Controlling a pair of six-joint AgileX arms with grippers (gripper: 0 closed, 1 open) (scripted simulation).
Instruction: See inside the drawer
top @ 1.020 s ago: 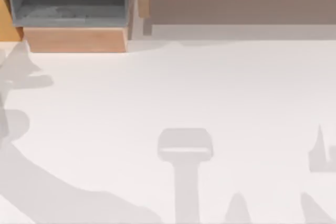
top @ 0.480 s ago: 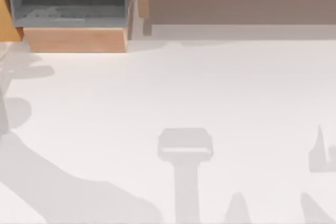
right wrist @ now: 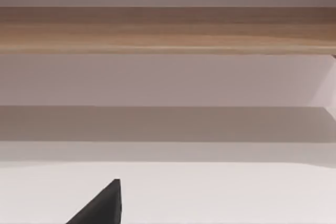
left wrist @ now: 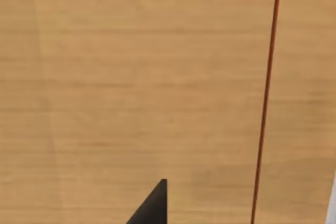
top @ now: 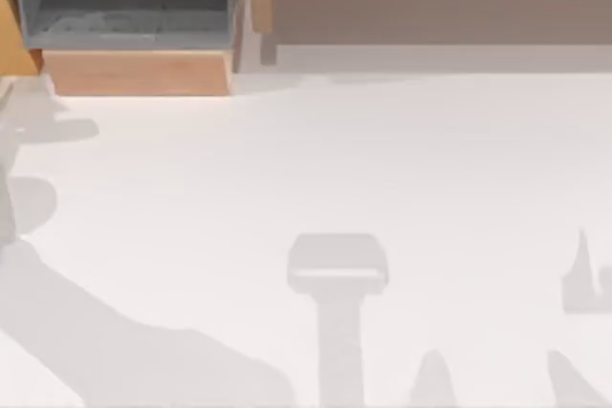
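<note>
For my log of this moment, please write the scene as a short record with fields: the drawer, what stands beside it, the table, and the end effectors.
drawer: boxy drawer with grey speckled inside and light orange-brown wooden front panel, pulled open at the table's far left; nothing shows inside it
beside it: long brown-grey wooden shelf structure, to the drawer's right
table: white table top, crossed by grey shadows
left end effector: a dark tip before a light wooden surface
right end effector: a dark tip above the table, facing the shelf

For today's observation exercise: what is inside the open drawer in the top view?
The drawer shows only grey speckled walls and floor; no object is visible there. Its wooden front panel hides the strip of floor just behind it.
</note>
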